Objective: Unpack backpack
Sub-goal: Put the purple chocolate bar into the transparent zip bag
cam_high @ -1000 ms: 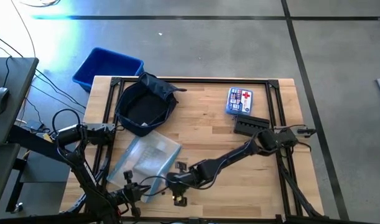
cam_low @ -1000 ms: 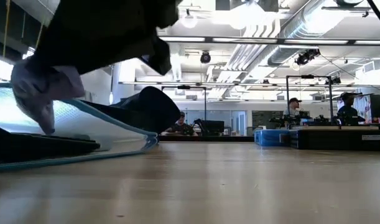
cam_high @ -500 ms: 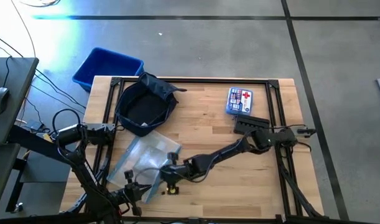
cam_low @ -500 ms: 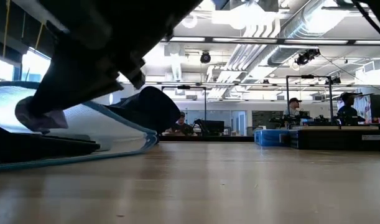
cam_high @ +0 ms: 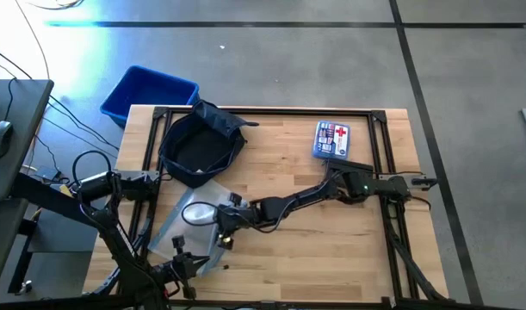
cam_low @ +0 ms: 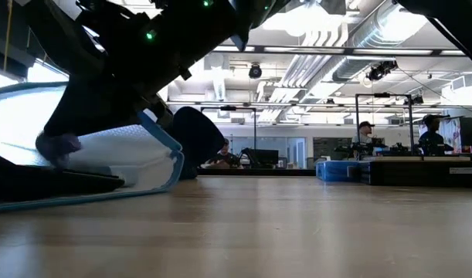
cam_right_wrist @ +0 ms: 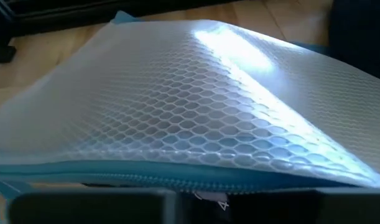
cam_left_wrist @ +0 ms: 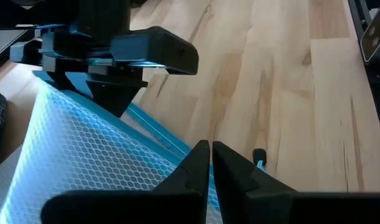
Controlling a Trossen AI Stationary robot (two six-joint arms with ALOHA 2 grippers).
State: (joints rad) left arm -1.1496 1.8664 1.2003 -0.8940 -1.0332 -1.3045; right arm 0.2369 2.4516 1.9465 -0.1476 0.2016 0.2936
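We've got the right gripper point(cam_high: 219, 226) reached far across the wooden slatted surface point(cam_high: 297, 258) to the flat clear honeycomb-textured plastic pouch with teal zip edging point(cam_high: 194, 220), its jaws right at the pouch's zip edge. The low view shows that edge lifted off the wood, but whether the jaws pinch it or have let go we can't tell. The small dark navy soft fabric backpack point(cam_high: 201, 145) sits open-mouthed toward the far left of the surface, just beyond the pouch, next to the bright blue rigid plastic bin point(cam_high: 146, 93) that stands off the surface. The left gripper point(cam_left_wrist: 209, 163) waits at the near left corner, jaws pressed together on the pouch's edge. To do this well, we'd judge: set the pouch flat w/o dragging, clear of the backpack mouth, then lift the right arm straight up so the zip edge doesn't snag.
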